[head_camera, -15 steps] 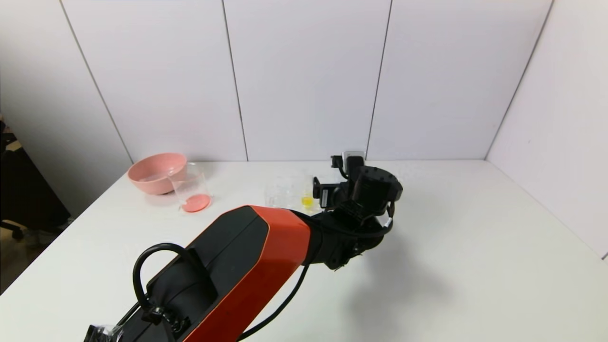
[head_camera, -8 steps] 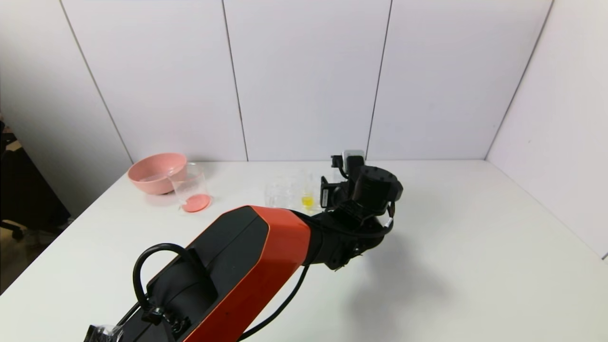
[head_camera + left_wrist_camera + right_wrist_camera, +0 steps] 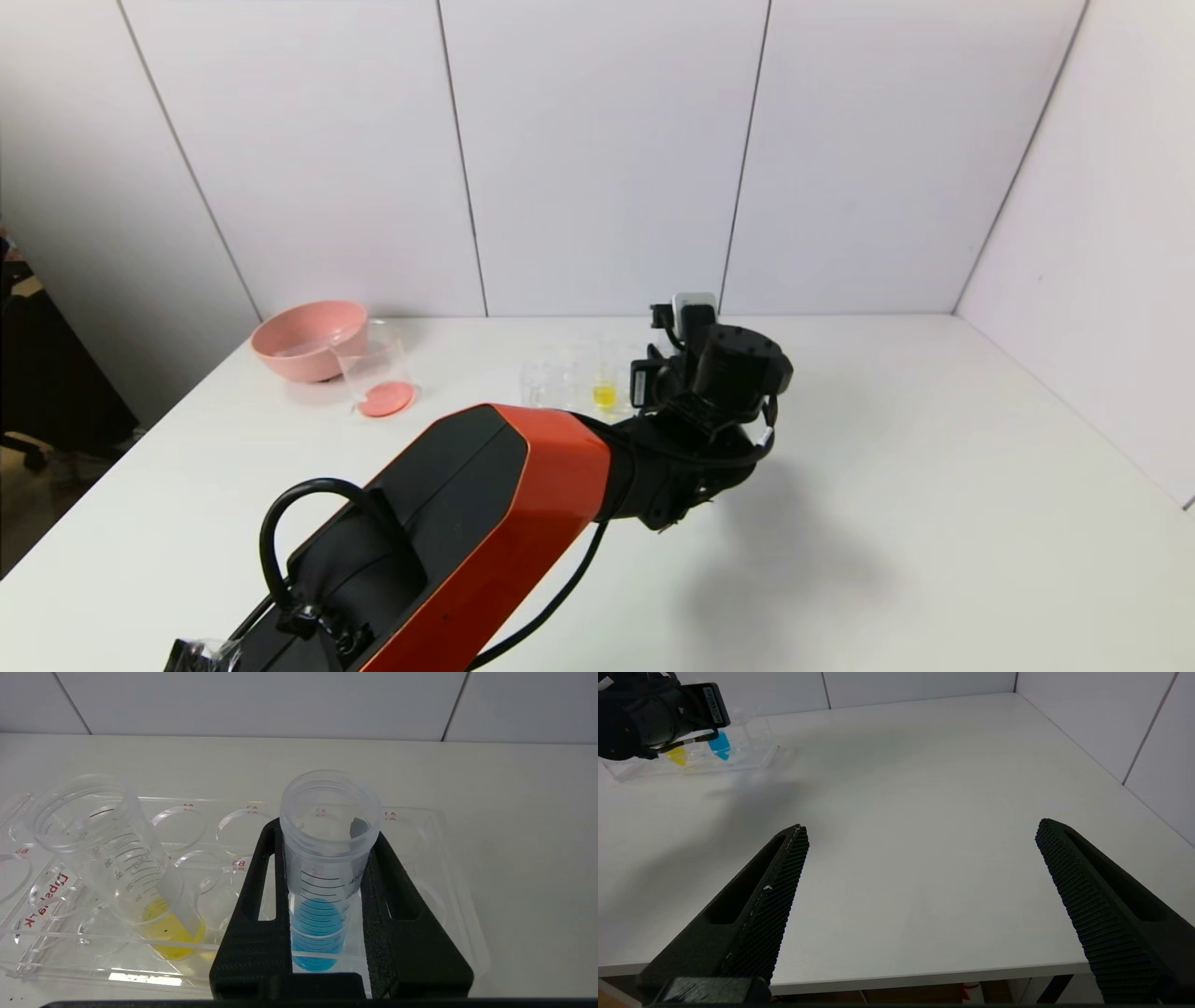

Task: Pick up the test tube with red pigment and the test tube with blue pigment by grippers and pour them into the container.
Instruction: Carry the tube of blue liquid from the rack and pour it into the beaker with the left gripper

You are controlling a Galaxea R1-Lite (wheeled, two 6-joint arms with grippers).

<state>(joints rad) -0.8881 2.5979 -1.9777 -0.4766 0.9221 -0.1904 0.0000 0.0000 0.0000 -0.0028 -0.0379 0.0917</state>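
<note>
The test tube with blue pigment [image 3: 327, 858] stands upright in a clear tube rack [image 3: 460, 914] at the table's far middle. My left gripper [image 3: 324, 830] is shut on it, one black finger [image 3: 252, 914] pressed against each side below the rim. In the head view the left wrist [image 3: 728, 373] hides the blue tube. The right wrist view shows its blue tip [image 3: 720, 746]. The container [image 3: 375, 373], a clear beaker with red-pink pigment at its bottom, stands far left. The test tube with red pigment is out of view. My right gripper [image 3: 923, 828] is open and empty above the table's near edge.
A tube with yellow pigment [image 3: 173, 933] leans in the rack next to the blue one and shows in the head view [image 3: 604, 394]. A pink bowl [image 3: 303, 341] stands behind the beaker. My left arm [image 3: 485, 523] reaches across the table's middle.
The left gripper's visible finger has moved inward toward the wrist, closing on the blue tube. The arm has barely shifted. The rack, beaker and bowl have not moved.
</note>
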